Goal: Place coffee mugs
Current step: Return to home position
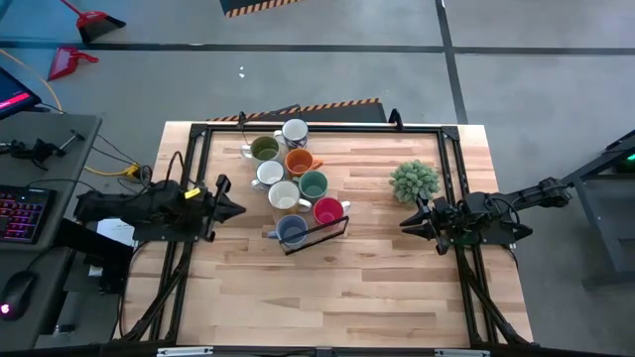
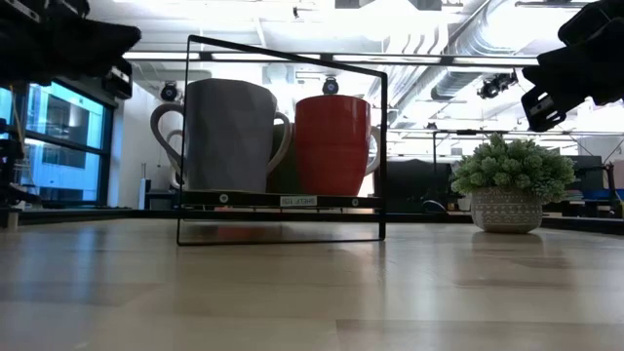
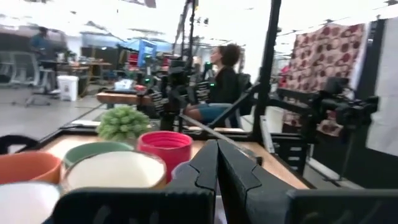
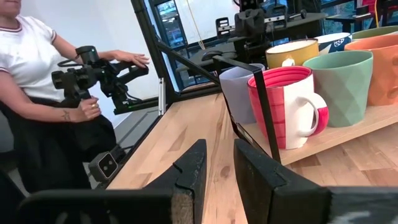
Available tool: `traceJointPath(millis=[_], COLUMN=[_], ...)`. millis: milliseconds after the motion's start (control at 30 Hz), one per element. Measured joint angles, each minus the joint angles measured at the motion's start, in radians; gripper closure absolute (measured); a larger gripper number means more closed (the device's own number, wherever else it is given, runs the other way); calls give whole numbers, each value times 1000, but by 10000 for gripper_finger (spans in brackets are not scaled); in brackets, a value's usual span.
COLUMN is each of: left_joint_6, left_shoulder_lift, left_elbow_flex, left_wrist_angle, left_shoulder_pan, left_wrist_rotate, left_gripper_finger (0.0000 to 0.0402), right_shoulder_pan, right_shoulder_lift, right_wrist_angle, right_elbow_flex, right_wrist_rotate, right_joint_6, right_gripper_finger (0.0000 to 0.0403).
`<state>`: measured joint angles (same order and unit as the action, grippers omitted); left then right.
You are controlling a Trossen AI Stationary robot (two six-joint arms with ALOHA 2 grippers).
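At table centre, eight coffee mugs [image 1: 299, 162] sit in two rows on the black wire shelf [image 1: 319, 236]. Its long axis runs diagonally from the far edge toward the near, with the blue mug [image 1: 291, 230] and red mug [image 1: 327, 210] at the near end. Left gripper [image 1: 238, 209] hovers beside that end, pointing at the mugs, fingers pressed together on nothing. It is the nearer one; right gripper [image 1: 409, 224], slightly parted and empty, sits farther off by the potted plant [image 1: 414, 180], so backing each straight away from the shelf looks safe.

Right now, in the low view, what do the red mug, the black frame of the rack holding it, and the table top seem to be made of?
Red mug: likely glazed ceramic, smooth with a soft sheen.
Rack frame: probably thin metal rod, matte black.
Table top: wood, pale planks with visible grain.
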<state>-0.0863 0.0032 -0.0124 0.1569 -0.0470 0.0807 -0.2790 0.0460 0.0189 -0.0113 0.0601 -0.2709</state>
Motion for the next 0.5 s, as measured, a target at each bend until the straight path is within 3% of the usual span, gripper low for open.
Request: traceJointPath(millis=[200, 500], left_joint_6=[-84, -95], left_shoulder_lift=[0, 3], left_elbow_flex=[0, 0], left_wrist_angle=[-41, -48], left_shoulder_pan=[36, 36], left_wrist_rotate=[-3, -4], left_gripper_finger=[401, 401], right_shoulder_pan=[0, 0], right_shoulder_lift=[0, 0], right_wrist_angle=[0, 0], right_elbow_flex=[0, 0], right_wrist_rotate=[0, 0], right_joint_6=[-1, 0], right_gripper_finger=[334, 334])
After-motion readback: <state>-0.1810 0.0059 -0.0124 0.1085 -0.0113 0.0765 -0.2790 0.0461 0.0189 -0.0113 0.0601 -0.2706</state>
